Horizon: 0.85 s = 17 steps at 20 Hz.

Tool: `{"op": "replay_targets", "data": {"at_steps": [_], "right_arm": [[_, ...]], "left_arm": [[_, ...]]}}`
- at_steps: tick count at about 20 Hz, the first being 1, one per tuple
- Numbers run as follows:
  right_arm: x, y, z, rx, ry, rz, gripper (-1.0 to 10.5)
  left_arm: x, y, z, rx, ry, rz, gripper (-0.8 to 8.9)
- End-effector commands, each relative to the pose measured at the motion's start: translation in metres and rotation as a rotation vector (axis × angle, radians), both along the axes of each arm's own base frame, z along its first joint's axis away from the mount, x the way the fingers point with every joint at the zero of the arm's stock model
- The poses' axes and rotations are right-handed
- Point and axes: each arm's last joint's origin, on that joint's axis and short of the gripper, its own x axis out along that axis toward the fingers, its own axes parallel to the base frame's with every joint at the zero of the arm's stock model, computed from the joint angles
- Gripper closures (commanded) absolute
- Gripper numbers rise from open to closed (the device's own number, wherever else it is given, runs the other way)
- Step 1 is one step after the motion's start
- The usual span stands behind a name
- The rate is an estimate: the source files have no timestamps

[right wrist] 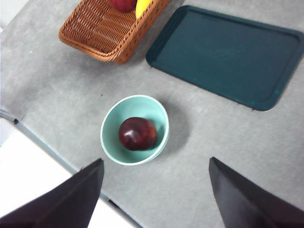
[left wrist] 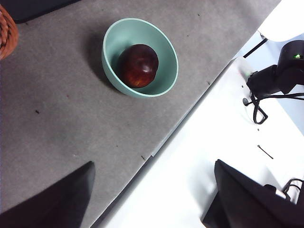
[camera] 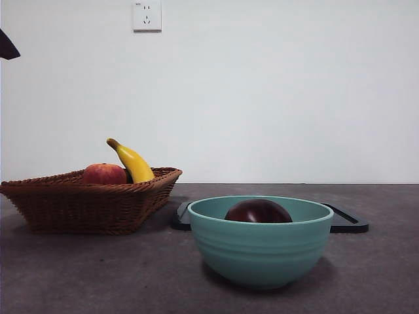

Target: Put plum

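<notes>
- The plum [camera: 258, 211] lies in the teal bowl [camera: 260, 252] near the front of the counter [camera: 78, 275], resting on the bowl's floor with only its top showing above the rim in the front view.
- Behind the bowl lies a dark tray [right wrist: 228, 54]; to one side stands a wicker basket [camera: 85, 203] holding a red-orange fruit [camera: 104, 174] and a banana [camera: 133, 161].
- Both arms hang high above the counter, well apart from the plum. The left gripper [left wrist: 152, 199] has its fingers released and spread wide, grasping nothing; the right gripper [right wrist: 156, 199] likewise.
- Judging by this, the plum is still to be picked up from the bowl; the task does not name a place.
- For the grasp, come straight down over the bowl's middle, fingers wide enough to clear the rim, and close across the plum's widest part; its glossy round skin may slip under an off-centre pinch.
</notes>
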Motion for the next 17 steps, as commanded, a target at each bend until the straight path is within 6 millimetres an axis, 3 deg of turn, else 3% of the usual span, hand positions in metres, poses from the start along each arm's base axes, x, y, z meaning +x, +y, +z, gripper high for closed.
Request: {"op": "replay_targets", "data": {"at_steps": [1,5,9,17], "right_arm": [[0.009,0.006,0.0,0.013,0.044,0.019,6.0],[0.033,0.027,-0.021,-0.001,0.149,0.086,6.0],[0.058,0.05,-0.062,-0.003,0.212,0.116,6.0],[0.083,0.078,-0.131,-0.067,0.243,0.085,6.3]], "left_arm": [[0.002,-0.002,0.003,-0.011,-0.024,-0.017,4.11],[0.003,-0.002,0.004,-0.017,-0.037,-0.017,4.11],[0.003,-0.002,0.004,-0.017,-0.037,-0.017,4.11],[0.005,-0.003,0.005,-0.026,-0.068,-0.022,4.11]]}}
